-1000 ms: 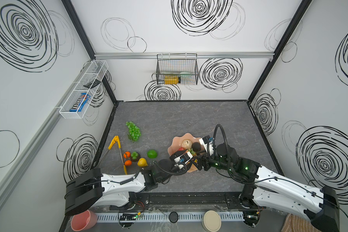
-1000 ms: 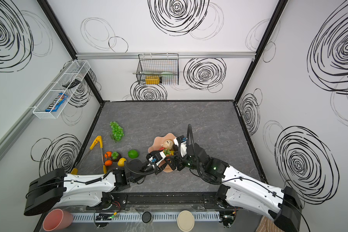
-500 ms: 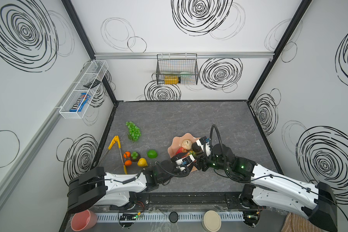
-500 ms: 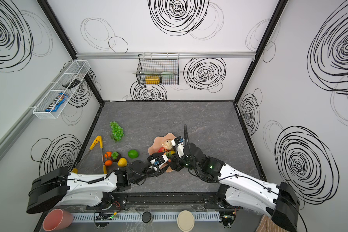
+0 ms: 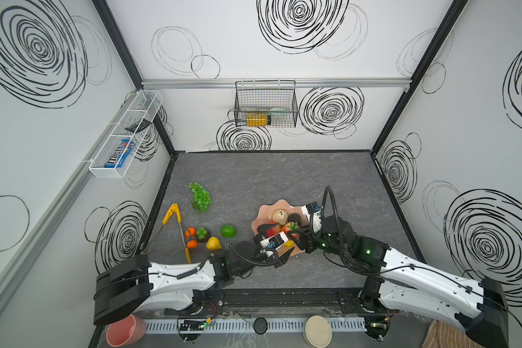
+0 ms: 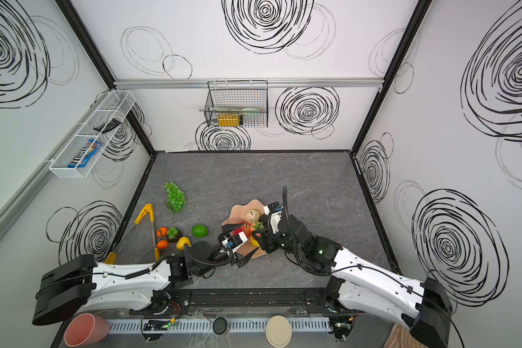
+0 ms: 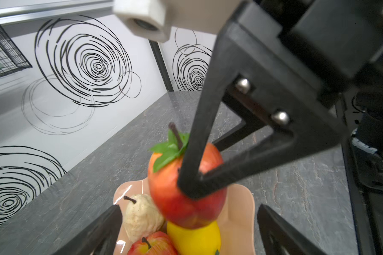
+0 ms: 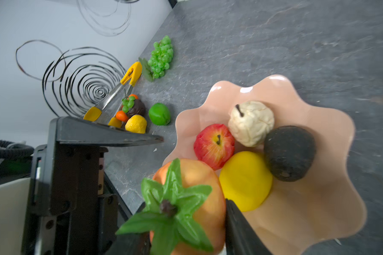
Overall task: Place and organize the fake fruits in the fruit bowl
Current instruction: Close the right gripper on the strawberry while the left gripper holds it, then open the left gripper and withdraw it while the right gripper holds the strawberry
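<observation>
Above the middle of the peach-pink fruit bowl [image 5: 264,211] [image 8: 274,82] hangs a red-orange fruit with a green leafy top [image 8: 192,194] [image 7: 181,198]. My right gripper [image 8: 181,223] [image 5: 294,233] is shut on it. My left gripper [image 7: 189,208] [image 5: 273,244] stands wide open on either side of it without touching. Inside the bowl lie a beige pear [image 8: 251,122], a red apple [image 8: 213,144], a yellow lemon [image 8: 245,185] and a dark avocado [image 8: 289,152]. A grape bunch [image 5: 200,195], a lime [image 5: 228,231], a second lemon [image 5: 213,243], two oranges [image 5: 190,232] and a mangosteen [image 5: 202,235] sit on the table to the left.
Yellow-handled tongs [image 5: 175,223] lie beside the loose fruits by the left wall. A plain pink cup [image 5: 124,330] and a beige disc [image 5: 317,331] sit below the table's front rail. A wire basket [image 5: 265,104] hangs on the back wall.
My right gripper came in and shut on the red-orange fruit. My left gripper, which was holding it, has opened wide and let go.
</observation>
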Controlling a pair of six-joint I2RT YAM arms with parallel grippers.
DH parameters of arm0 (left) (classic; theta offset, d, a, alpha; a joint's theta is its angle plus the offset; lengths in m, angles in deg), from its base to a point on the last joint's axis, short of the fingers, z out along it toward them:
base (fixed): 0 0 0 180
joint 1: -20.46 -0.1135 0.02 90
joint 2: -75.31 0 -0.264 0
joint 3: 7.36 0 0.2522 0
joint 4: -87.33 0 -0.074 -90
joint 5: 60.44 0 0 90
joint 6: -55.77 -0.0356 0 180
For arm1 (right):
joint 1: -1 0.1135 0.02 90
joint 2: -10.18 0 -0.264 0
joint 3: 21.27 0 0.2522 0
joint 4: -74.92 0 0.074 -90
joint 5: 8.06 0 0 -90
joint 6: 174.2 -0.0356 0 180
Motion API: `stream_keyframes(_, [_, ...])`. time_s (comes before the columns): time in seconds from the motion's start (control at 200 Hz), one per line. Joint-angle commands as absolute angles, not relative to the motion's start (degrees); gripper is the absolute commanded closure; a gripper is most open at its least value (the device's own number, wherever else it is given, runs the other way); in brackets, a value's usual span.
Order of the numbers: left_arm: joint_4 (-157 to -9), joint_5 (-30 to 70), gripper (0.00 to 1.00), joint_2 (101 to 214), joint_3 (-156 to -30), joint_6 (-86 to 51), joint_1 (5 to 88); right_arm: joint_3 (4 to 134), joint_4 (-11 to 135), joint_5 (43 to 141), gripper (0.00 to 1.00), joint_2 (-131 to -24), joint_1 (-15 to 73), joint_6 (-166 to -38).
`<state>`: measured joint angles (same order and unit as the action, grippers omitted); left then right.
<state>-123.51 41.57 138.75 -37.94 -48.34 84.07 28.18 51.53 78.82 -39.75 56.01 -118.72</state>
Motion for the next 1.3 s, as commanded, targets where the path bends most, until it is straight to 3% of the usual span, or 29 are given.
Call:
stream_keyframes(0.0, [-128.1, 41.1, 0.01, 134.6, -36.1, -45.5, 81.9, 26.1, 49.0, 72.2, 0.58, -36.8, 53.8, -124.2])
stream_keyframes(0.215, [-130.4, 44.8, 0.01, 129.3, -33.3, -43.4, 79.9, 19.0, 53.0, 65.1, 0.60, -32.9, 53.6, -133.6])
stream_keyframes(0.48, [-130.7, 46.4, 0.01, 126.8, -32.4, -43.1, 79.9, 16.2, 53.4, 60.2, 0.61, -36.2, 56.3, -141.7])
stream_keyframes(1.296, [-131.0, 47.4, 0.01, 124.9, -31.7, -42.8, 80.1, 14.3, 55.5, 55.1, 0.57, -43.0, 60.9, -151.2])
